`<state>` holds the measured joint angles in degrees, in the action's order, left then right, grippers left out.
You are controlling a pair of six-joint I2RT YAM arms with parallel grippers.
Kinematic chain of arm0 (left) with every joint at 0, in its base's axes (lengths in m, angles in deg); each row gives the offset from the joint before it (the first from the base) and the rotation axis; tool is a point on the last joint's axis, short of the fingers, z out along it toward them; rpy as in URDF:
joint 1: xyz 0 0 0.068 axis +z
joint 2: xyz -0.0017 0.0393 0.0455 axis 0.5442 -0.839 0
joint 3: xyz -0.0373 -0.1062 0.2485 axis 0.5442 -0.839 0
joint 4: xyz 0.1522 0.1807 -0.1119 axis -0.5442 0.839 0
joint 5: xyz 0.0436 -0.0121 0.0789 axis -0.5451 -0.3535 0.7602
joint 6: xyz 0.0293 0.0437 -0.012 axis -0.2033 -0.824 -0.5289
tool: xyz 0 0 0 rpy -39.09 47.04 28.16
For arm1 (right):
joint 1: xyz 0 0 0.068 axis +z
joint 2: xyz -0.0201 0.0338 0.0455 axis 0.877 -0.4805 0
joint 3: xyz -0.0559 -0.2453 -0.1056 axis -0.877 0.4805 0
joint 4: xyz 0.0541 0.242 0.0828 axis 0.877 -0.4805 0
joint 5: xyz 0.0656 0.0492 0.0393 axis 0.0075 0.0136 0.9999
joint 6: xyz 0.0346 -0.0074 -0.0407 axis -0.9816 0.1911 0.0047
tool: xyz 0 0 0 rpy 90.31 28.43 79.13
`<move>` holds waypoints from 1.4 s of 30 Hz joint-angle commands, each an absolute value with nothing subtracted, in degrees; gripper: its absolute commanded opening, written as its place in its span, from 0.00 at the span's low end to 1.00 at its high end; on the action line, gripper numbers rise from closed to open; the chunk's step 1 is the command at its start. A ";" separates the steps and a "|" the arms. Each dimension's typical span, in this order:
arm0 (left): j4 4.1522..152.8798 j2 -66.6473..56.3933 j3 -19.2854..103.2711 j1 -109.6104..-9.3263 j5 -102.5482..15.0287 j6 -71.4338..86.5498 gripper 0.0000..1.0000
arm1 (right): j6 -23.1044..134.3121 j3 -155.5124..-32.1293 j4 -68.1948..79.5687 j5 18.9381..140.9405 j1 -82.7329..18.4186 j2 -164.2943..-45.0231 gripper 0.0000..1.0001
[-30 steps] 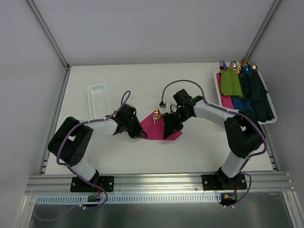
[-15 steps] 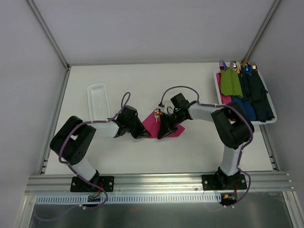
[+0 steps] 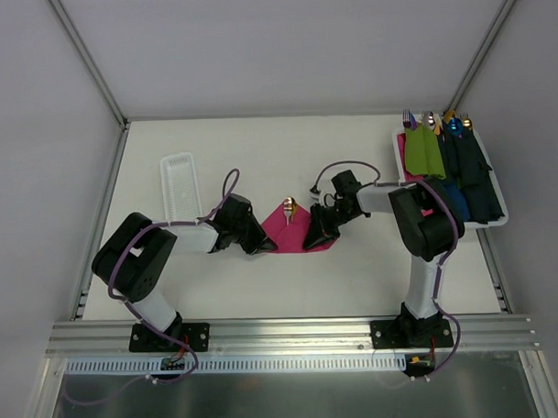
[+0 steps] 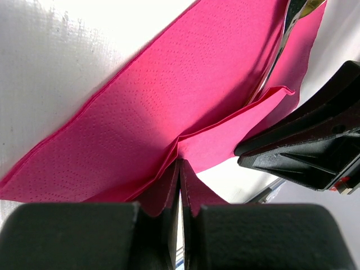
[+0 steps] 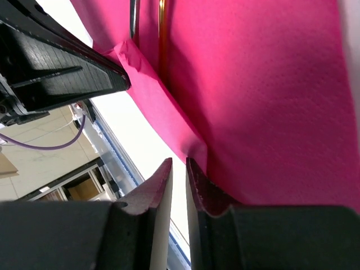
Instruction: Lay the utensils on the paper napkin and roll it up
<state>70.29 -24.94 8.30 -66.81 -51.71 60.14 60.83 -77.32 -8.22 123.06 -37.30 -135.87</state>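
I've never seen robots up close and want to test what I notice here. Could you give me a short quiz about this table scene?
1. True or false: the left claw is shut on a fold of the paper napkin.
2. Where do the green napkin rolls and blue napkin rolls lie? A) in the tray at the table's right edge B) on the paper napkin C) in the left claw
3. Fill the gap: the utensils lying on the napkin are ___-coloured.
Key: 1 true; 2 A; 3 silver and gold.
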 commanded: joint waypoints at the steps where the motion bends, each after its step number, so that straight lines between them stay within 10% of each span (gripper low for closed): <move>1: 77.02 -27.63 5.68 -67.51 -45.52 58.73 0.00 | 64.78 -77.16 -11.64 122.67 -37.64 -135.55 0.18; 26: 78.16 -27.19 5.68 -67.60 -45.17 58.73 0.00 | 80.78 -82.79 -30.80 102.71 -38.34 -131.16 0.14; 42: 78.42 -25.96 5.68 -67.51 -45.17 57.06 0.00 | 69.28 -85.34 -23.62 122.74 -36.86 -127.02 0.16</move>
<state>70.20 -24.83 8.30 -67.14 -51.29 59.92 74.21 -83.77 -27.45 117.82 -37.84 -129.27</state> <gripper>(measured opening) 0.005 0.157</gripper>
